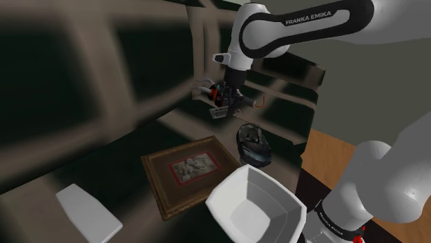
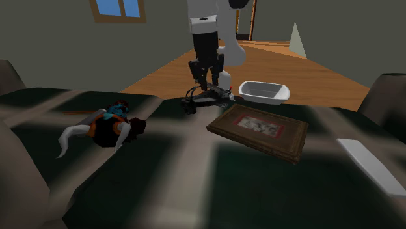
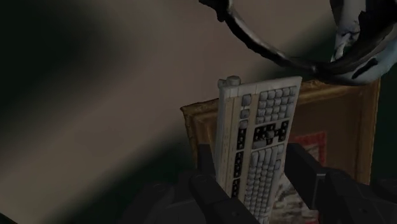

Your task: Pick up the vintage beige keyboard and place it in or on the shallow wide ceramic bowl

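The white arm (image 1: 304, 24) reaches from the stand up and to the shoulder view's left, its hand hanging well above a broad dark surface (image 2: 195, 175) crossed by pale streaks (whether this is a desk or some piece of soft furniture I cannot tell). On that surface a gilt-framed picture (image 1: 188, 169) lies flat near the middle. A white bowl (image 1: 235, 185) with deep, angular walls sits just beside the frame's corner, on the side nearer the stand. A plain white slab (image 1: 86, 210) lies well apart from both, at the shoulder view's lower left. In the second exterior view a toy figure (image 2: 107, 127) in black, blue and white sprawls on the left part of the surface, far from the frame. A dark rounded object (image 1: 252, 145) with pale patches rests between the frame's far corner and the bowl.

The keyboard (image 3: 261, 140) is off-white with pale grey keys and a few dark ones. It is off the surface, held crosswise at the fingertips. In the wrist view the framed picture lies behind it and the dark rounded object beyond its far end. It is apart from the bowl. The pincer (image 3: 251, 162) is clamped on the keyboard's middle, one black finger (image 3: 302, 168) pressed against each long edge.
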Motion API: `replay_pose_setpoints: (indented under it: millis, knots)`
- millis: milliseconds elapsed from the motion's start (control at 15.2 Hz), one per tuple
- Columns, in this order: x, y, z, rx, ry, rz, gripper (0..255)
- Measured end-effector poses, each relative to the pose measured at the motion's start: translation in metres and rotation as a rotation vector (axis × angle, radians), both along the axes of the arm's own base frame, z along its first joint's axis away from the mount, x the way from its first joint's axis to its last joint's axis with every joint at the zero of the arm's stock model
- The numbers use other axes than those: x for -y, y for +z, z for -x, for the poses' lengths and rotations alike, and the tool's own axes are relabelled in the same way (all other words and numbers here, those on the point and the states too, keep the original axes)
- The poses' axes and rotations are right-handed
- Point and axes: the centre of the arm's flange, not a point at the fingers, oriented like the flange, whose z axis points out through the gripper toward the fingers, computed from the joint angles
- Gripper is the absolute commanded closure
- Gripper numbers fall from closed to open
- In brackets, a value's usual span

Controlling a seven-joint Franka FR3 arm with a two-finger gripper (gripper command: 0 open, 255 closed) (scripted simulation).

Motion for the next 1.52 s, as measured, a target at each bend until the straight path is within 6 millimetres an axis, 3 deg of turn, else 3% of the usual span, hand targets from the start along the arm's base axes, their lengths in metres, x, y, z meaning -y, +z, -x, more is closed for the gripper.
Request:
replay_pose_setpoints:
  millis: [1518]
  knots:
    - [-0.120, 0.008, 0.279, 0.000, 0.001, 0.001, 255]
